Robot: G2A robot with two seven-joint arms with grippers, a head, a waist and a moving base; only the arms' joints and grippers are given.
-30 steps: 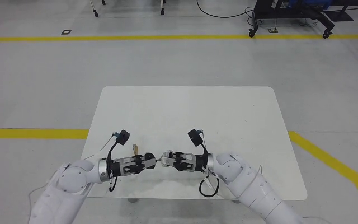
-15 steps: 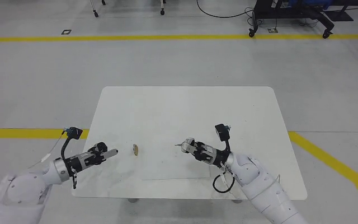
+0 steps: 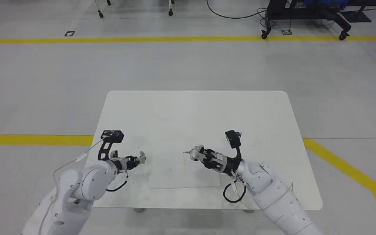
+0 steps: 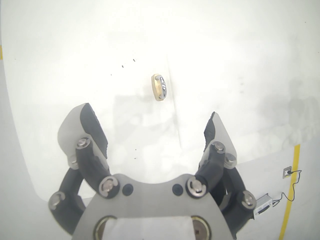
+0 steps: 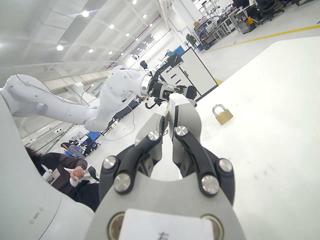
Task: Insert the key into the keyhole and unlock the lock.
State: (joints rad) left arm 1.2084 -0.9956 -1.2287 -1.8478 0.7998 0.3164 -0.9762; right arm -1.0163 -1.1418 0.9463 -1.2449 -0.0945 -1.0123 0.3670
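A small brass padlock point(image 3: 141, 157) stands on edge on the white table point(image 3: 235, 117), near its front left. My left gripper point(image 3: 134, 159) is right beside it. In the left wrist view the left gripper point(image 4: 149, 111) is open, and the padlock point(image 4: 158, 87) sits a little ahead of the fingertips point(image 4: 86, 111), untouched. My right gripper point(image 3: 192, 153) hovers well above the front middle, shut on the key point(image 3: 187, 153), whose thin tip points toward the padlock. From the right wrist view, the right gripper point(image 5: 168, 101) has its jaws pressed together, the padlock point(image 5: 223, 116) beyond them with its shackle up.
The table's front edge point(image 3: 176, 207) runs close under both arms, and its left edge point(image 3: 94, 153) lies beside the left arm. A faint seam point(image 4: 175, 106) crosses the tabletop next to the padlock. The far half of the table is bare.
One second ago both grippers met at the front middle. The left arm then swung far left, leaving the padlock on the table, and has now come back to it. The right gripper shifted right.
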